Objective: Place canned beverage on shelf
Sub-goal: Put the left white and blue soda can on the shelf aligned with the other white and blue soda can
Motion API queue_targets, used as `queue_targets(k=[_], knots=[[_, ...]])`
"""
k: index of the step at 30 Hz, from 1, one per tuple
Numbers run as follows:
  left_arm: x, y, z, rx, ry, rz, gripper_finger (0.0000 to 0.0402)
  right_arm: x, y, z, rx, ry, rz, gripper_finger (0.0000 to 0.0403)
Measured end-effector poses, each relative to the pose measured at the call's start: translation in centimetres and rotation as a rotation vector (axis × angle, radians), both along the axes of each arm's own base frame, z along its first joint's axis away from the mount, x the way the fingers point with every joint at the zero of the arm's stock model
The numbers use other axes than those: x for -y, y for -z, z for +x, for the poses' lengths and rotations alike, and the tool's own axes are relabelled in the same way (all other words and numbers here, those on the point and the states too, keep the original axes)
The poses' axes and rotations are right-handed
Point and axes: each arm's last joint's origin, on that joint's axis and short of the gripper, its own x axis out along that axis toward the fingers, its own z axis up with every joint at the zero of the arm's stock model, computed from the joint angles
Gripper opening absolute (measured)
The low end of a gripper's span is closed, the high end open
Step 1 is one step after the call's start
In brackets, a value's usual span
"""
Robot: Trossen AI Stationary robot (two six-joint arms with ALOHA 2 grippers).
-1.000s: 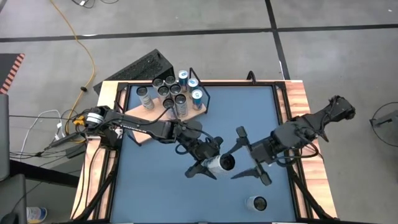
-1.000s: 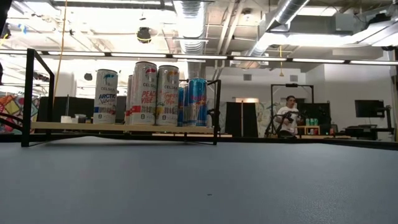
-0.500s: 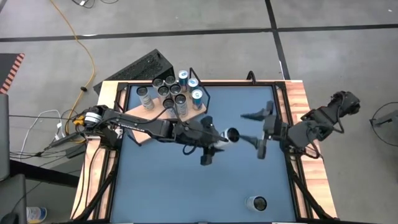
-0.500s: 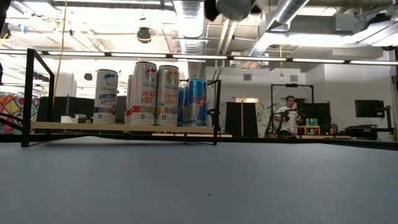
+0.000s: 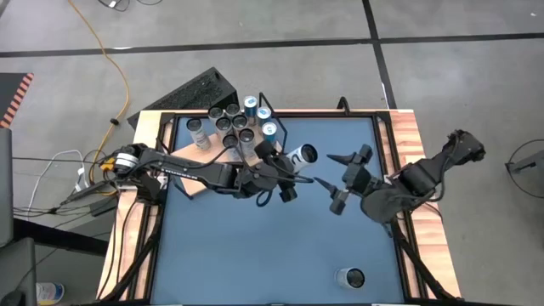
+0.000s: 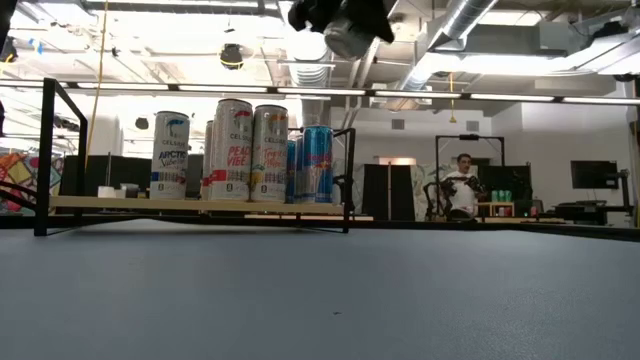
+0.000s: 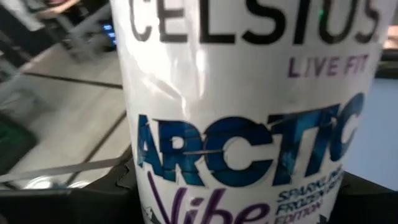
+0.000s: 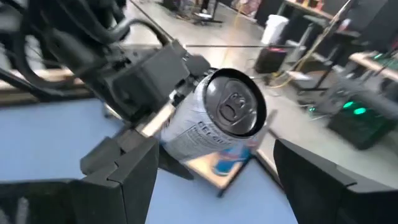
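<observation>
Carrying the can [image 5: 299, 155] on its side, the left gripper [image 5: 280, 166] clamps it above the blue table, just beside the shelf [image 5: 223, 153]. It should tip upright and seek bare board, probably near the wire frame. Right gripper [image 5: 340, 180] waits spread, empty.

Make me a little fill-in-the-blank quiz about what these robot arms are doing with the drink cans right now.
1. The white can held in the air is gripped by the ____ gripper.
2. The right gripper holds nothing; its jaws are ____.
3. One more can stands alone on the ____ tabletop.
4. The other cans stand grouped on the ____.

Missing words: left; open; blue; shelf
</observation>
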Motion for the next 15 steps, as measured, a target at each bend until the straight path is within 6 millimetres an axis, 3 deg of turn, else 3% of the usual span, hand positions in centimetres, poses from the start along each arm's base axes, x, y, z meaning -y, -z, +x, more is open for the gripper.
queue_targets(k=[10,15], knots=[[0.00,0.60,-0.55,-0.083,-0.098,0.064,0.0240,0.39,0.45,0.99,-0.092,-0.026,-0.092,0.0309],[-0.16,0.64,-0.68,-0.104,-0.138,0.101,0.0240,0.51,0.40,0.97,-0.098,-0.053,-0.070,0.0336]])
